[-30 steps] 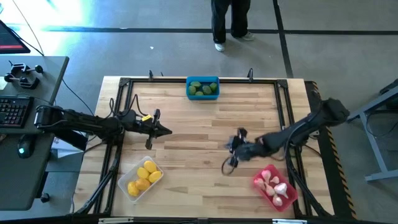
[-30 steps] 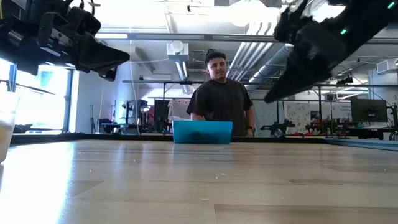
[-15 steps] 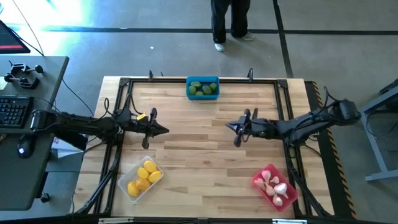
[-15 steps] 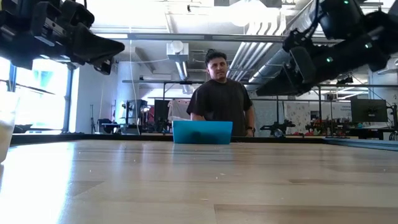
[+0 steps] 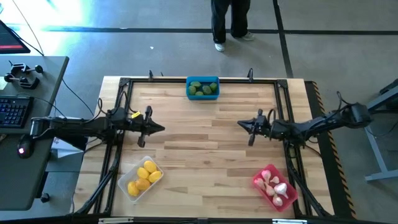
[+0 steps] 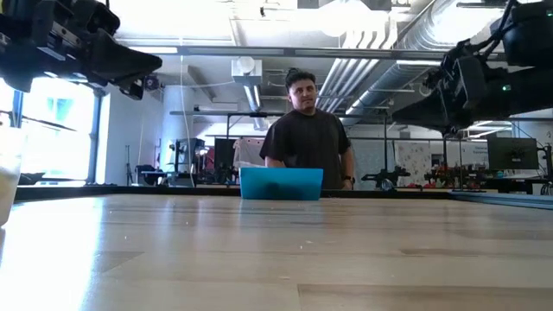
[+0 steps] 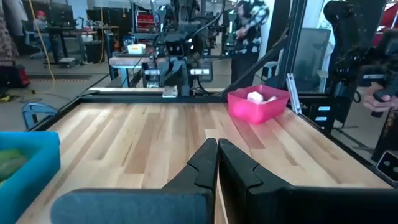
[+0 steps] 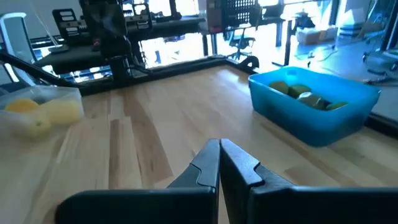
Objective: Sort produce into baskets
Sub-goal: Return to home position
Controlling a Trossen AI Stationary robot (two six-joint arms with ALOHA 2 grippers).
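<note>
The blue basket [image 5: 203, 88] with dark green pieces stands at the table's far edge, middle; it also shows in the right wrist view [image 8: 314, 106]. The clear basket [image 5: 140, 179] with yellow pieces stands at the near left. The red basket [image 5: 275, 186] with whitish bulbs stands at the near right; it also shows in the left wrist view [image 7: 257, 103]. My left gripper [image 5: 160, 129] hangs shut and empty above the table's left part [image 7: 217, 149]. My right gripper [image 5: 240, 125] hangs shut and empty above the right part [image 8: 219, 149].
A person stands beyond the table's far edge [image 6: 304, 130]. A black metal frame [image 5: 124, 84] runs along the table's edges. A desk with a keyboard [image 5: 12, 109] stands left of the table. Bare wood [image 5: 199, 155] lies between the baskets.
My right gripper has risen from near the red basket and drawn back toward the table's right and far side, levelling out to point left. My left gripper has drawn back a little toward the table's left edge.
</note>
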